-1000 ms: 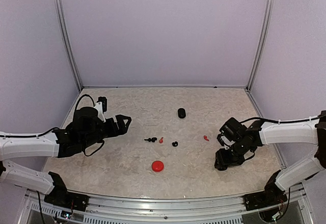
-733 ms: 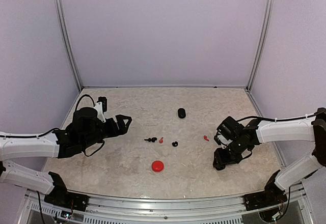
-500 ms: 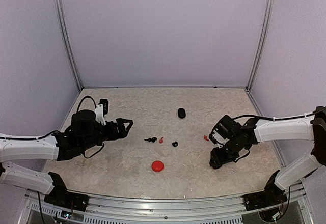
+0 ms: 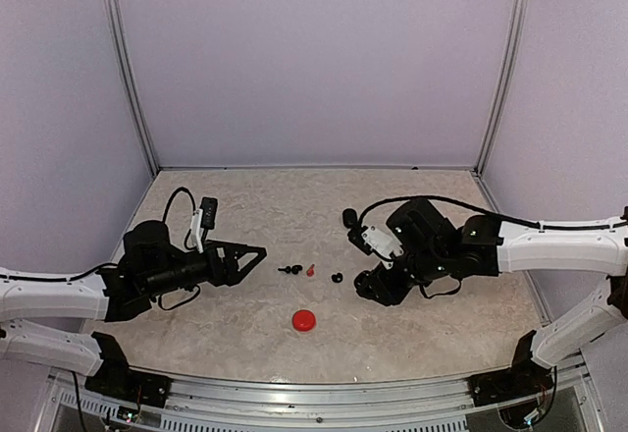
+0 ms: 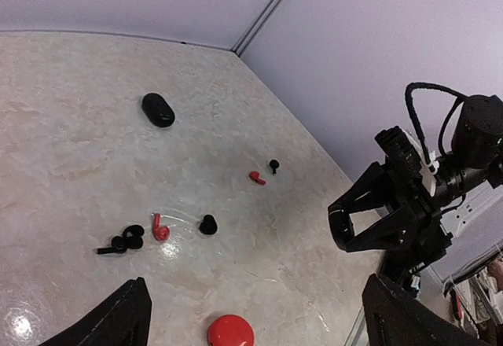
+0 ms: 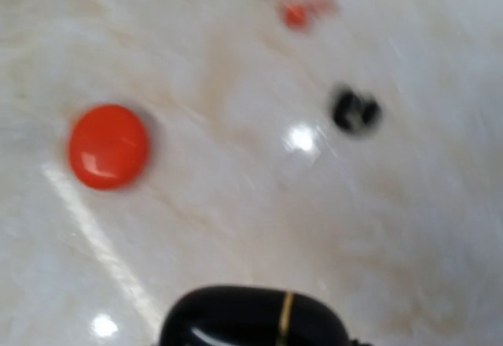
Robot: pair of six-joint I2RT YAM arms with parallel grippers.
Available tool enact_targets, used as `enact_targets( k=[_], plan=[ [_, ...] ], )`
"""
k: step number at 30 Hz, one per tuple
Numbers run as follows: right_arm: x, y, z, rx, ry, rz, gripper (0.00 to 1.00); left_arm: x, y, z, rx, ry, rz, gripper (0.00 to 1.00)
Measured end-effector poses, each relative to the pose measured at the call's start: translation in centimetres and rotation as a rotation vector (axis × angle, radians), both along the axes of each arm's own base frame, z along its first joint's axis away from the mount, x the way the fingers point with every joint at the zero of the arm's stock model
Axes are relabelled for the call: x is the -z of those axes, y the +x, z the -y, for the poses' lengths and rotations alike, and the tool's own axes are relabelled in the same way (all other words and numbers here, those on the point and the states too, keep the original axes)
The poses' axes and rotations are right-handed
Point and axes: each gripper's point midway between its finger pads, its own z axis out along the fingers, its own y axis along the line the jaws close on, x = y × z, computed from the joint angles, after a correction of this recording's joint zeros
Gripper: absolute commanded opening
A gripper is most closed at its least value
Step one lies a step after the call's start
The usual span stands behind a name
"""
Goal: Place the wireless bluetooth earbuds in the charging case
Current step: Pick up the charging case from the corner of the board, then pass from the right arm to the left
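Note:
Two black earbuds (image 4: 289, 270), a red earbud (image 4: 310, 270) and another black earbud (image 4: 337, 278) lie mid-table. In the left wrist view they show as black earbuds (image 5: 126, 240), red earbud (image 5: 160, 228) and black earbud (image 5: 207, 224), with a second red earbud (image 5: 256, 178) farther off. My right gripper (image 4: 378, 287) hovers just right of them, shut on a black charging case (image 6: 251, 318) with a gold band. My left gripper (image 4: 253, 261) stands open and empty, left of the earbuds. A second black case (image 4: 350, 218) lies behind.
A round red case (image 4: 304, 320) lies closed near the front, also visible as the red case (image 5: 230, 332) and the red case (image 6: 108, 146). Purple walls close in the marbled table (image 4: 226, 206) on three sides.
My right arm has swung left from the right side to the table's middle, its jaws narrowing on the way. My left gripper has reached forward and to the right, toward the earbuds.

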Motion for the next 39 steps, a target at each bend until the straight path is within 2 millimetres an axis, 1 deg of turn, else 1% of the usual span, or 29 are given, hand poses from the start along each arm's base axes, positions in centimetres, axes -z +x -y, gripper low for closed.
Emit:
enact_targets(
  k=[2,4,7,10,14,19,24,29,33,39],
  plan=[
    [-1.1,-0.5,-1.2,-0.059,-0.003,0.066,0.41,0.4,-0.7,1.1,0.066,-0.009,-0.018,0.87],
    [-2.1,-0.9,-2.2,-0.108,-0.014,0.138,0.42,1.3,-1.5,2.4,0.134,-0.002,-0.051,0.84],
    [-3.7,-1.9,-3.7,-0.183,-0.035,0.249,0.42,2.3,-3.0,4.9,0.242,0.015,-0.1,0.8],
    [-4.7,-2.4,-4.9,-0.231,-0.06,0.33,0.42,2.4,-4.4,7.2,0.332,0.017,-0.121,0.76],
    [-4.8,-3.0,-5.9,-0.277,-0.103,0.396,0.42,1.9,-6.0,9.7,0.422,-0.001,-0.126,0.71],
    [-4.7,-3.2,-6.7,-0.304,-0.135,0.432,0.42,1.6,-7.5,11.7,0.486,-0.012,-0.123,0.61],
    [-4.9,-3.7,-7.3,-0.329,-0.152,0.457,0.42,1.9,-7.9,12.7,0.504,-0.01,-0.132,0.55],
    [-4.3,-4.0,-7.5,-0.352,-0.189,0.468,0.42,2.3,-7.6,12.7,0.492,-0.005,-0.138,0.47],
    [-3.8,-3.9,-7.2,-0.353,-0.22,0.472,0.41,2.7,-7.5,13.1,0.491,-0.004,-0.153,0.41],
    [-3.6,-3.8,-7.0,-0.347,-0.237,0.478,0.41,3.0,-7.3,13.4,0.488,-0.009,-0.162,0.4]
  ],
)
